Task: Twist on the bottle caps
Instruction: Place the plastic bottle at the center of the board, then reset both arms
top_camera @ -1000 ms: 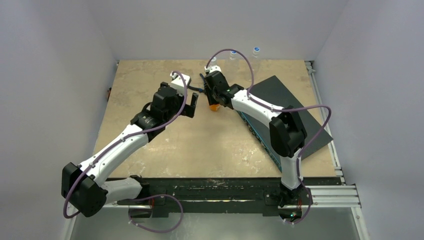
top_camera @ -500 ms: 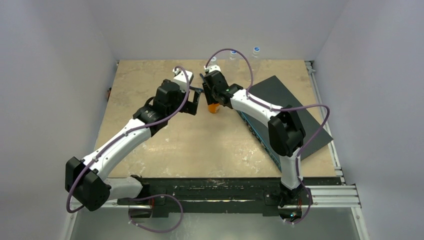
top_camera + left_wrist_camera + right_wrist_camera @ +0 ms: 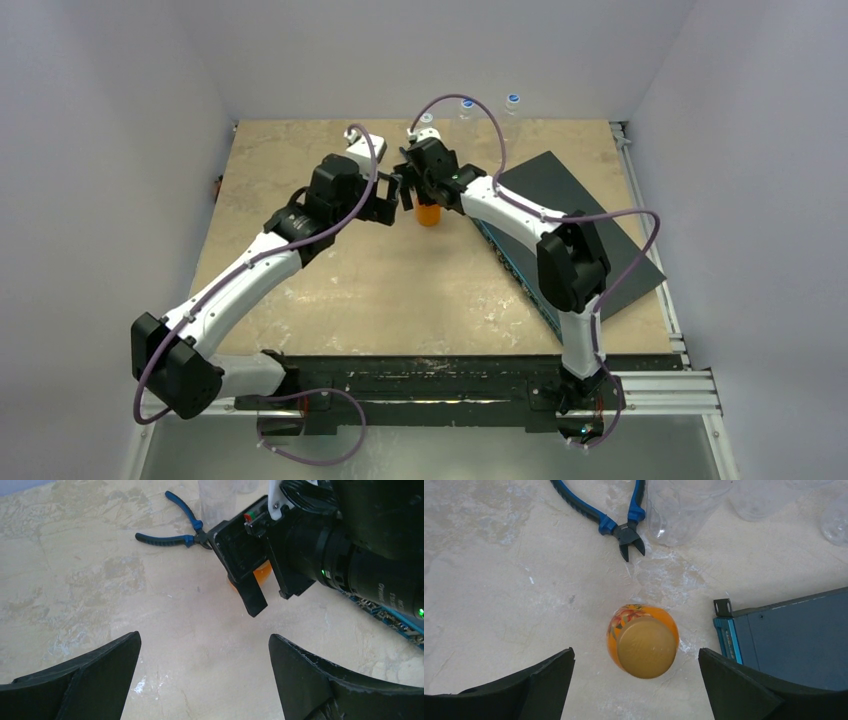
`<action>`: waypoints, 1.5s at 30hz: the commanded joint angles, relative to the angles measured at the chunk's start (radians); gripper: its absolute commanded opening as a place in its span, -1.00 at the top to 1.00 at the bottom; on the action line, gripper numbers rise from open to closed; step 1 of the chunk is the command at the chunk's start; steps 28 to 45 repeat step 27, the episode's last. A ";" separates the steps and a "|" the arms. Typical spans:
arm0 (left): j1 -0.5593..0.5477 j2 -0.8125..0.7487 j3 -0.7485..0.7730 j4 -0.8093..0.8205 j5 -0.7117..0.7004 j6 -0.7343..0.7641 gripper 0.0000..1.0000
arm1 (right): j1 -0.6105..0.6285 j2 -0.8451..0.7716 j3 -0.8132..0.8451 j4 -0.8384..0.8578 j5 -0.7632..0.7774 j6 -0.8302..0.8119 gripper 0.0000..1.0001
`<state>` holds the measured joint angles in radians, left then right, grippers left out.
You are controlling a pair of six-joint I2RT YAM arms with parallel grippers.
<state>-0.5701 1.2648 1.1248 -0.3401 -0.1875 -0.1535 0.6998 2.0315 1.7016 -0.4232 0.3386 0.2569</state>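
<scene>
Tabletop (image 3: 300,160): beige, marbled, scuffed white. Dark flat case (image 3: 794,640), blue-edged, at right. Left end effector (image 3: 204,642): fingers spread wide, empty, facing the bottle from nearby. Right end effector (image 3: 418,190): above the bottle, fingers wide, touching nothing; a second ago it was closed narrow on it. Squat glossy orange bottle (image 3: 624,617) stands upright mid-tabletop, round orange-brown cap (image 3: 646,645) on top.
</scene>
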 commanded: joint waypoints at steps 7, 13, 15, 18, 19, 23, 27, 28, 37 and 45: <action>0.008 0.010 0.126 0.010 -0.181 -0.132 -1.00 | -0.003 -0.327 -0.022 -0.005 -0.094 0.075 -0.98; 0.006 0.020 0.153 0.003 -0.270 -0.151 -1.00 | -0.003 -0.579 -0.185 0.062 -0.088 0.104 -0.98; 0.006 0.022 0.153 0.004 -0.288 -0.147 -1.00 | -0.003 -0.646 -0.238 0.088 -0.082 0.109 -0.98; 0.006 0.019 0.147 0.017 -0.319 -0.145 -1.00 | -0.004 -0.721 -0.294 0.114 -0.081 0.118 -0.98; 0.007 0.017 0.144 0.022 -0.327 -0.145 -1.00 | -0.003 -0.741 -0.309 0.124 -0.083 0.121 -0.98; 0.006 0.022 0.136 0.027 -0.345 -0.140 -1.00 | -0.003 -0.781 -0.336 0.137 -0.093 0.129 -0.98; 0.006 0.036 0.134 0.019 -0.363 -0.137 -1.00 | -0.004 -0.784 -0.343 0.149 -0.103 0.130 -0.98; 0.006 0.036 0.134 0.019 -0.363 -0.137 -1.00 | -0.004 -0.784 -0.343 0.149 -0.103 0.130 -0.98; 0.006 0.036 0.134 0.019 -0.363 -0.137 -1.00 | -0.004 -0.784 -0.343 0.149 -0.103 0.130 -0.98; 0.006 0.036 0.134 0.019 -0.363 -0.137 -1.00 | -0.004 -0.784 -0.343 0.149 -0.103 0.130 -0.98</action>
